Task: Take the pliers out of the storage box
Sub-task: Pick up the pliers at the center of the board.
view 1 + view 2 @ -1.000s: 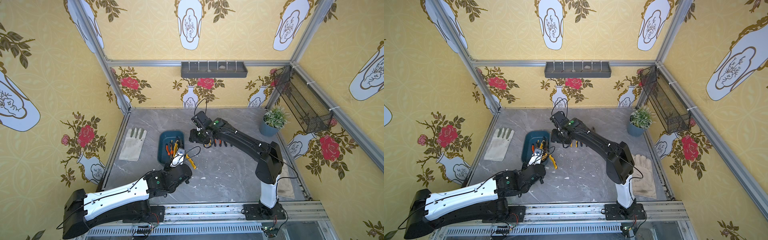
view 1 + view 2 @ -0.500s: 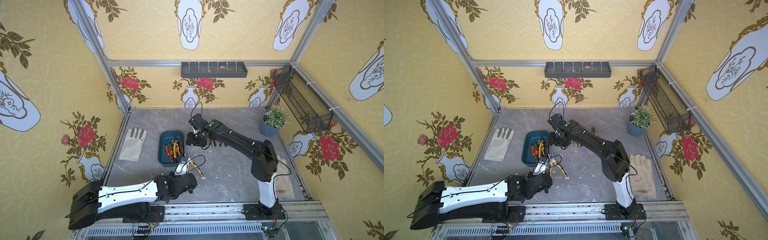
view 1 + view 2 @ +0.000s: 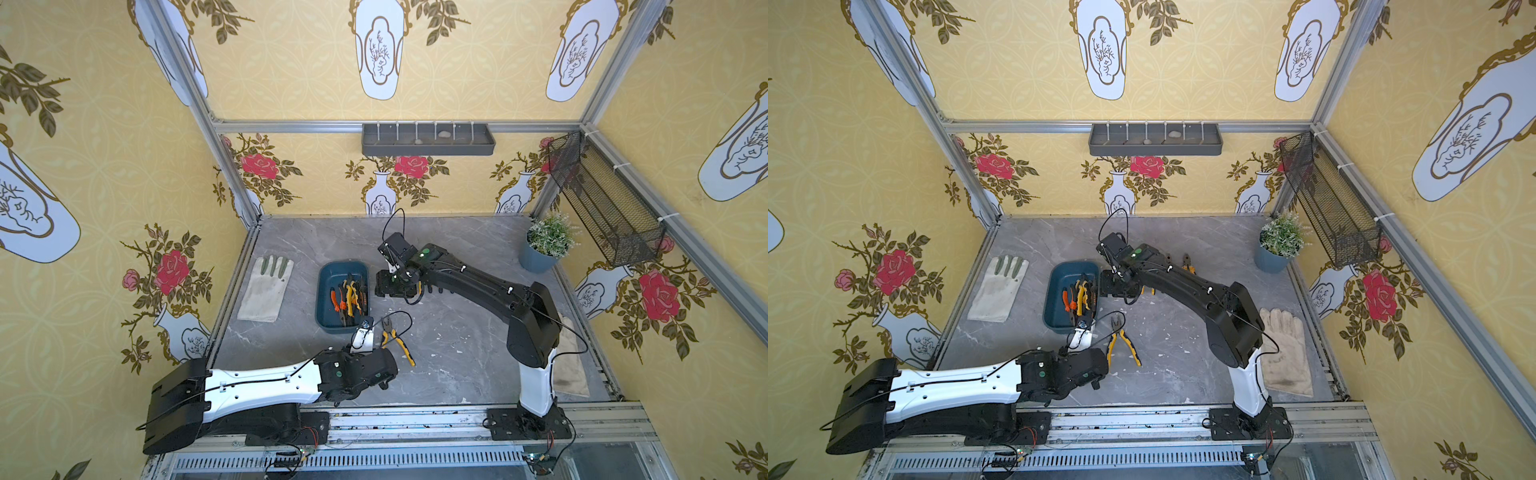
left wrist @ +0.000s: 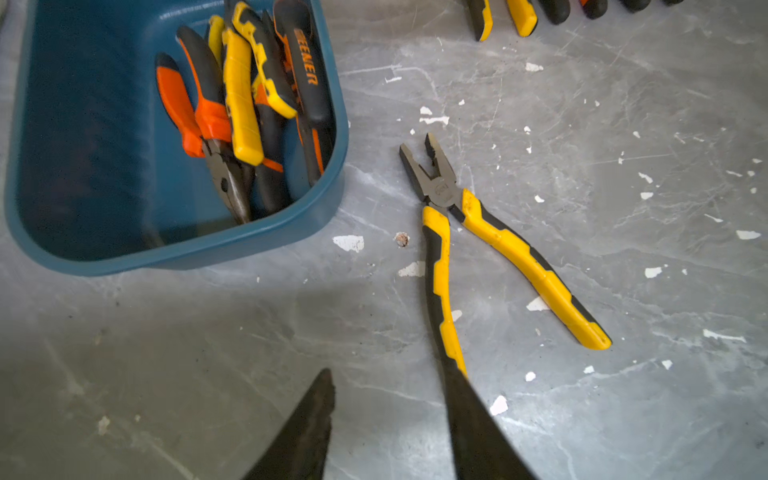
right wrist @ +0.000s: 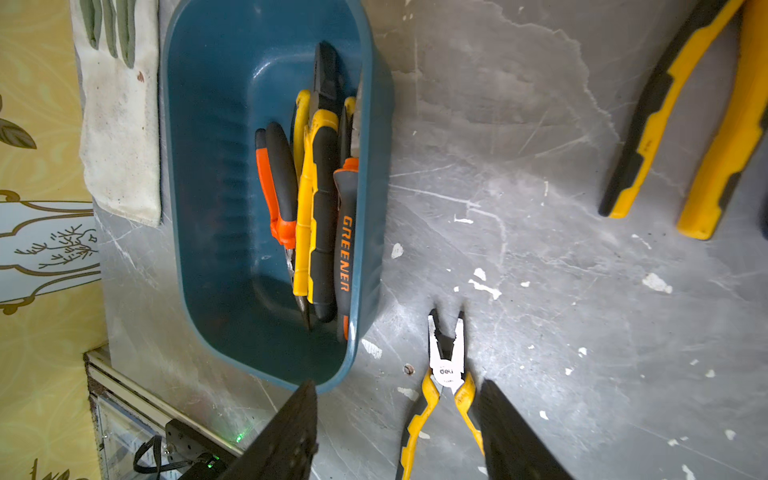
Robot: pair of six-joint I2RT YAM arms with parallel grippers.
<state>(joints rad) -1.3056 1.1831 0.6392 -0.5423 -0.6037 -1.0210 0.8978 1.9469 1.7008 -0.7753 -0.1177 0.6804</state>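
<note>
Pliers (image 4: pixel 241 104) are heaped inside the storage box (image 4: pixel 174 253), pressed against its right wall, orange and yellow handles crossed; the count cannot be told. Left of the box a work glove (image 3: pixel 266 286) is laid flat, untouched. Just off the box's near right corner the left gripper (image 4: pixel 390 399) is held low over the table (image 4: pixel 582 395), fingers parted about halfway, bare table between them and nothing gripped. One handle end of the yellow-handled pliers (image 4: pixel 440 191) is hidden behind a finger. That pair is laid on the table just right of the box, jaws and handles splayed. Beside the box's right wall the right gripper (image 5: pixel 399 390) is held with fingers well apart and empty. Further right of the box a row of pliers (image 5: pixel 673 116) is laid out.

Trouble is to be expected chiefly from the heap: since the handles are interlocked, a second pair could be dragged up with the one gripped and dropped. Since the heap is crowded against the wall, a finger could be driven onto the rim and the box shoved or tipped. The splayed pair could be knocked by the finger beside it. With both grippers near the box, a clash between them is possible.
</note>
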